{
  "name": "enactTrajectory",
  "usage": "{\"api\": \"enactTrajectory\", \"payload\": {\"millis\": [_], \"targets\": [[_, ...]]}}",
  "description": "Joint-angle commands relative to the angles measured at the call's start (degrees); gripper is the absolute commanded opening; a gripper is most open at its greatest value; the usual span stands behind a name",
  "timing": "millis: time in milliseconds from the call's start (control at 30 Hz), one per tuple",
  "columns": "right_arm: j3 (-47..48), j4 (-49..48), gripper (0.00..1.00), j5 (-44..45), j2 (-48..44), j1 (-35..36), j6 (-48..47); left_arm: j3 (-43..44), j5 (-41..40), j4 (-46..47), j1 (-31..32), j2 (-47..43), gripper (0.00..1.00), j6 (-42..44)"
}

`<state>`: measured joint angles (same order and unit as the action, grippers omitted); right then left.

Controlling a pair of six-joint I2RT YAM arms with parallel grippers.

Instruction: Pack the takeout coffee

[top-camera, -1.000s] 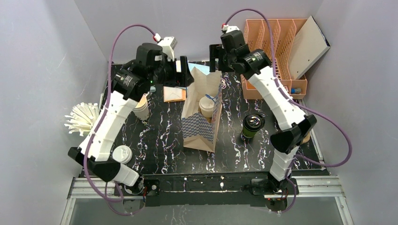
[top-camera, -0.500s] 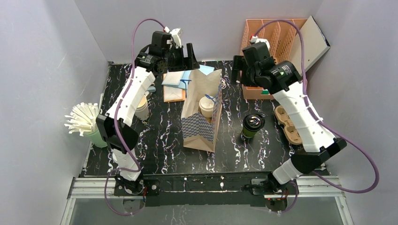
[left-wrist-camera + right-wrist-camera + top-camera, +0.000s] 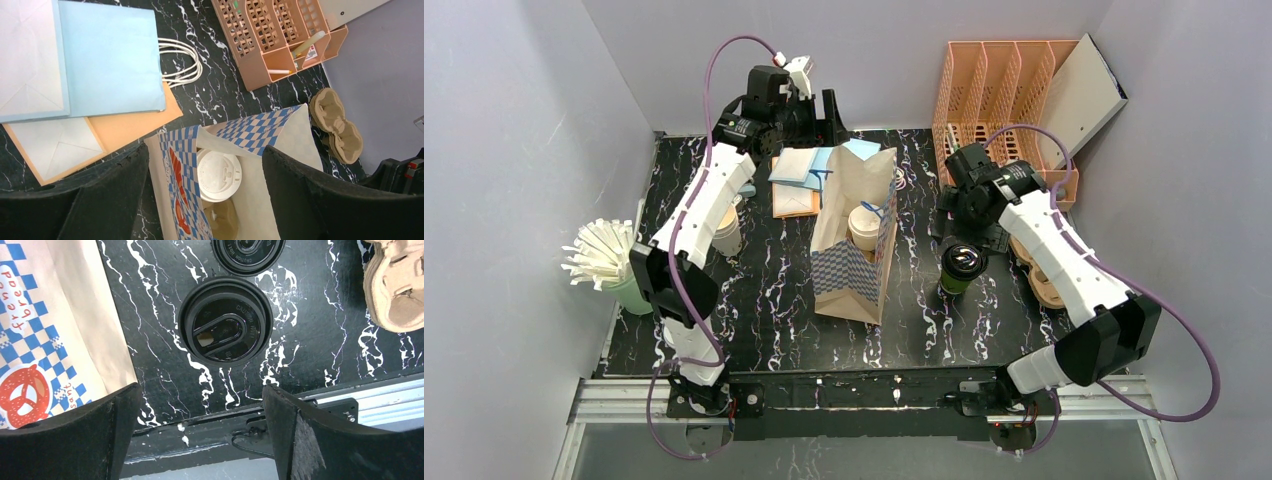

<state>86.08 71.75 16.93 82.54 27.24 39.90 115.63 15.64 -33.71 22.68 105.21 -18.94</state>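
Note:
The takeout coffee [image 3: 961,266], a dark green cup with a black lid, stands upright on the marbled table right of the paper bag [image 3: 852,255]. In the right wrist view its lid [image 3: 226,327] lies just ahead of my fingers. My right gripper [image 3: 965,226] [image 3: 200,390] hovers over the cup's far side, open and empty. Over the bag's far end, my left gripper [image 3: 816,112] [image 3: 205,155] is raised, open, holding nothing. The left wrist view looks down into the checkered bag [image 3: 250,150], where a white-lidded cup [image 3: 218,175] sits.
Cardboard cup carriers [image 3: 1046,270] lie right of the coffee. An orange organizer [image 3: 999,95] stands at the back right. Flat paper bags [image 3: 802,178] lie behind the open bag. Stacked cream cups [image 3: 725,236] and a straw holder [image 3: 609,262] are at left. A second black lid [image 3: 247,250] shows at the right wrist view's top edge.
My right arm swung from the back right down and toward the front to hover over the dark green cup. The left arm moved down and to the back and is still moving slowly.

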Motion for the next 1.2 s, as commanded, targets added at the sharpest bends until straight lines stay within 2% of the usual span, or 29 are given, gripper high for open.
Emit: {"api": "enactTrajectory", "payload": {"millis": [0,133,367,667,933,1167], "targets": [[-1.82,-1.93,0.98,-2.17,-0.86,-1.40,-0.71,-5.11,-1.90,4.76,0.09,-5.78,0.80,-3.16],[-4.31,-3.72,0.98,-3.78,-1.11,-2.78,-3.67,-10.05,-4.62,7.24,0.09,-9.34,0.80,-1.52],[-11.00,-13.71,0.98,-9.61,-3.82,-6.10,-7.00,-11.97,-3.60,7.60,0.09,-10.25,0.78,-2.37],[-13.75,-15.88,0.89,-7.10,-2.99,-6.86,-9.24,-14.28,-4.21,8.79,0.09,-12.01,0.75,-2.26],[-16.69,-15.33,0.92,-3.27,-3.56,-6.93,-8.27,-15.33,-3.85,8.97,0.09,-12.24,0.74,-3.12],[-17.94,-16.64,0.92,-4.49,-3.18,-7.03,-8.27,-15.27,-3.40,8.95,0.09,-11.89,0.74,-3.55]]}}
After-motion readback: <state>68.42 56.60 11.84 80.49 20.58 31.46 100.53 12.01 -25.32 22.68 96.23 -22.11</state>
